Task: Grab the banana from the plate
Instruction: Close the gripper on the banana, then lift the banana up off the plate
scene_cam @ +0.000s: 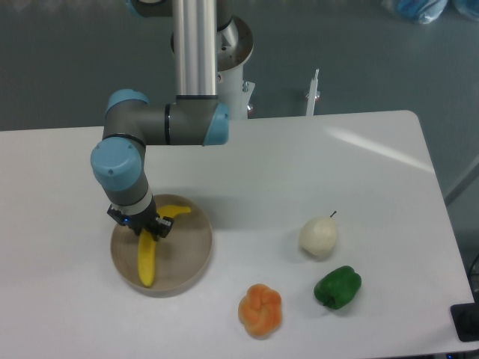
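The yellow banana (146, 263) lies in the tan plate (196, 247) at the left of the table. Its lower end points toward the front rim and its upper end (177, 212) curls to the right. My gripper (142, 225) points down over the banana's bend, with its fingers drawn in against the fruit on both sides. The part of the banana under the gripper is hidden. I cannot tell whether the banana is off the plate's floor.
A lumpy orange fruit (260, 310) sits near the front edge. To its right are a green pepper (337, 287) and a pale pear (319, 236). The arm's base column (196, 52) stands at the back.
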